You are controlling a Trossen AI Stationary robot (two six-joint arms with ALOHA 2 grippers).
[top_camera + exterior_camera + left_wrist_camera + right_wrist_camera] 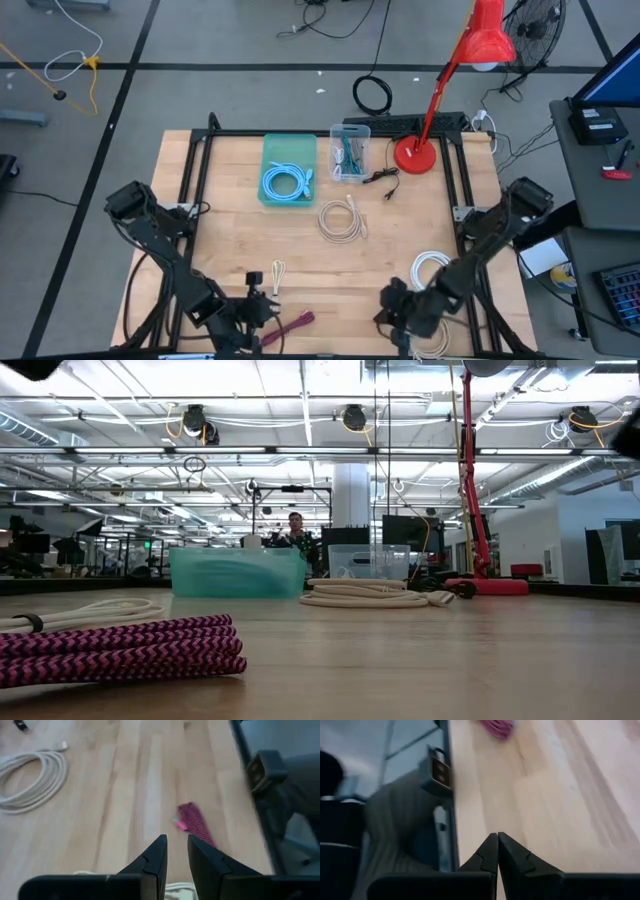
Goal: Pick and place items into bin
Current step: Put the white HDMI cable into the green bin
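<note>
A teal bin (288, 170) at the table's far side holds a light blue coil (285, 183). On the wood lie a beige coil (342, 220), a white coil (430, 265), a small cream bundle (277, 275) and a maroon cord (290, 325). My left gripper (176, 845) hovers near the front edge, left of the maroon cord (195, 822), its fingers a little apart with nothing between them. My right gripper (497, 840) is shut and empty, low at the front right, pointing toward the maroon cord (496, 727).
A clear container (350, 152) with teal cords stands beside the bin. A red lamp (415, 155) with a black cord stands at the far right. A black frame (200, 170) runs along the table's sides. The maroon cord lies between the two grippers.
</note>
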